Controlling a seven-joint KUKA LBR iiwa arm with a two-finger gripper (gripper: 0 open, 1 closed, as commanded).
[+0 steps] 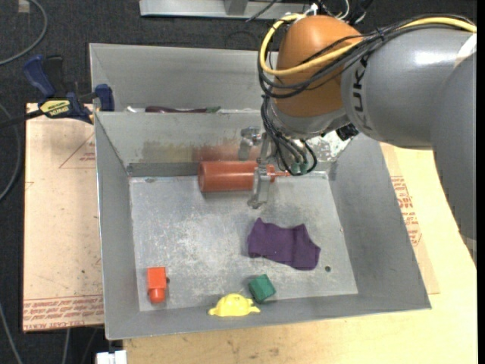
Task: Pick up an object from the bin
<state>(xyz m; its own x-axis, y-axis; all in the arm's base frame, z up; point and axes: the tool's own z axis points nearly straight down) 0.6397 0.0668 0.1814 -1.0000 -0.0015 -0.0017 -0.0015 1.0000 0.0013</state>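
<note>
Five things in the bin, one of each: red cylinder point(226, 177), purple cloth point(282, 243), green block point(261, 287), yellow lump point(233, 305), orange block point(157, 283). Gripper point(260, 192) at the cylinder's right end — spread or closed, cannot tell.

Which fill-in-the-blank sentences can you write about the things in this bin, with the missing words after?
1. The gripper is at the right end of the ____ cylinder by the back wall of the bin.
2. The cloth near the floor's middle is ____.
3. The green block lies beside a ____ thing.
4. The small orange block lies near the view's front ____ corner.
Missing: red; purple; yellow; left.
</note>
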